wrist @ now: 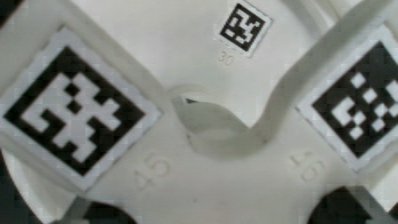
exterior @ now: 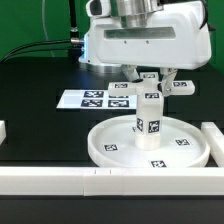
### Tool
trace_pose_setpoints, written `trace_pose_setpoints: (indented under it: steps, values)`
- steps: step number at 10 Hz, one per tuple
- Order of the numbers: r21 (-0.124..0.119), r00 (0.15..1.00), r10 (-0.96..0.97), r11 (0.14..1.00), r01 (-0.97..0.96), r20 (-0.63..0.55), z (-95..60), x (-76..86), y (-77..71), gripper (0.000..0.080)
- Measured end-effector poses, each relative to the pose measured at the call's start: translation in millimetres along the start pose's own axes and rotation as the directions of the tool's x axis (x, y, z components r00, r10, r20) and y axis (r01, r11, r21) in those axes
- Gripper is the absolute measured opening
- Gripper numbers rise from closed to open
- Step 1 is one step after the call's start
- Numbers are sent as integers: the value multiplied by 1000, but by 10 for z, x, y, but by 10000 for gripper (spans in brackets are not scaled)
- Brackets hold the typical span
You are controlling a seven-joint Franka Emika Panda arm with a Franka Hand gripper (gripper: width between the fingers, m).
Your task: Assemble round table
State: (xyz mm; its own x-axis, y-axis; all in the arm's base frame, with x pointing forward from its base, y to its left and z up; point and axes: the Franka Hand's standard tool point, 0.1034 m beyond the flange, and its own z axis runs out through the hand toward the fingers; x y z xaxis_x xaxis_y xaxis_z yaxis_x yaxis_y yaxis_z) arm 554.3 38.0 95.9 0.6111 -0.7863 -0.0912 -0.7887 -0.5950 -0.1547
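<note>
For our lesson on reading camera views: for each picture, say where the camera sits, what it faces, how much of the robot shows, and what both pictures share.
Exterior view: off the arm, across the table, facing the robot's base; shows the arm, the pincer above the upright leg standing in the round disc, and the marker board behind.
Wrist view: on the wrist, looking down between the pincer fingers at the white cross-shaped piece close up.
Shared: pincer and cross-shaped piece.

White leg [exterior: 148, 118], black-and-white square tags [exterior: 153, 126]
</note>
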Motion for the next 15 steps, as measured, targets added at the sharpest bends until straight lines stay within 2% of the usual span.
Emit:
trace_pose_setpoints:
  steps: [4,5,7,10,12,13,14,15]
  values:
    - [11,974,225,974,-225,-6,-9,21,-9,448]
    - [29,947,322,946,-322,-8,-20,51,-15,448]
    - [98,855,518,850,-517,21,-27,121,4,448]
    - [141,592,804,580,-802,58,-9,80,-28,448]
    - [134,451,888,438,-889,87,-27,79,-53,449]
    - [128,410,907,398,-909,94,-38,92,-54,449]
    - [130,396,913,383,-914,95,-38,90,-57,450]
    - [127,418,904,405,-905,94,-45,88,-55,450]
